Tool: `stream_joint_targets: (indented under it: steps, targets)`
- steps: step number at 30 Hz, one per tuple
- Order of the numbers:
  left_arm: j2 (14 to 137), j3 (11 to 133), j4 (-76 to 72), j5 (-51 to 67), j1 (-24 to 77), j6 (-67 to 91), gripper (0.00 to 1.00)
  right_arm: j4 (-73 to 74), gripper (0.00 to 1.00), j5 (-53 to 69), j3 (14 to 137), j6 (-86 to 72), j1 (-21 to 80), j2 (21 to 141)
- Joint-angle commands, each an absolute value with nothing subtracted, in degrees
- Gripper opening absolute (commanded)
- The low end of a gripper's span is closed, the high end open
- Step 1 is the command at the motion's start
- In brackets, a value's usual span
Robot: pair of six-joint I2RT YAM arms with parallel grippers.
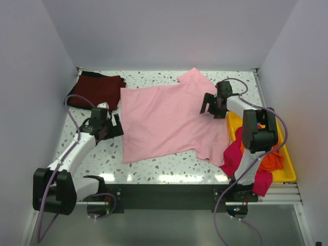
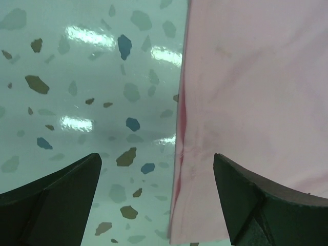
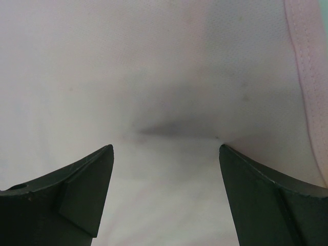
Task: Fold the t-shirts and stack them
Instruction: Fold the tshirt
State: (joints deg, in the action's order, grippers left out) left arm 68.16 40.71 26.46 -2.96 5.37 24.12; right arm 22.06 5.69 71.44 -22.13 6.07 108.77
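A pale pink t-shirt (image 1: 169, 120) lies spread flat in the middle of the table. My left gripper (image 1: 114, 127) is open at its left edge, one finger over the hem (image 2: 195, 154), the other over bare table. My right gripper (image 1: 211, 106) is open just above the shirt's right part, near the sleeve; the pink cloth (image 3: 164, 77) fills its view. A dark maroon t-shirt (image 1: 98, 89) lies folded at the back left, with black cloth (image 1: 92, 75) showing at its far edge. A magenta t-shirt (image 1: 233, 156) and an orange t-shirt (image 1: 270, 160) hang from the tray at the right.
A shallow yellow tray (image 1: 288, 165) sits at the right edge of the speckled table (image 1: 92, 154). White walls close the table in on three sides. The right arm's body (image 1: 259, 130) stands over the tray.
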Motion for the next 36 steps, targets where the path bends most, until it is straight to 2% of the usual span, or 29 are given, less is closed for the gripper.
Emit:
stream_joint_targets:
  steps: [1,2,5,10,19,22,29,36]
  targets:
    - [62.7,38.9,29.5,-8.3,10.6,30.6,0.95,24.6,0.87,6.4,73.7,-22.8,5.9,111.0]
    - [62.1,38.5,30.3,-10.6,14.7,33.5,0.95,24.5,0.88,6.9,74.0,-22.9,6.0,110.9]
    - [59.6,36.9,34.2,-13.2,18.9,39.0,0.93,23.7,0.87,8.7,74.4,-23.2,6.0,110.3]
    - [54.0,34.6,37.7,-14.0,20.3,44.1,0.84,22.6,0.87,11.1,73.7,-23.5,6.0,108.1]
    - [60.9,35.6,42.9,-19.2,31.9,51.6,0.72,20.1,0.87,14.6,71.0,-24.5,6.0,103.5]
    - [61.2,35.5,43.8,-19.9,33.0,53.2,0.7,20.2,0.87,14.9,70.4,-24.3,6.0,102.1]
    - [64.2,33.4,42.9,-19.2,34.5,55.5,0.54,19.8,0.87,16.0,69.2,-24.3,6.0,99.9]
    - [62.6,30.2,41.8,-17.8,35.0,57.1,0.52,19.8,0.87,16.3,68.5,-24.3,5.9,98.1]
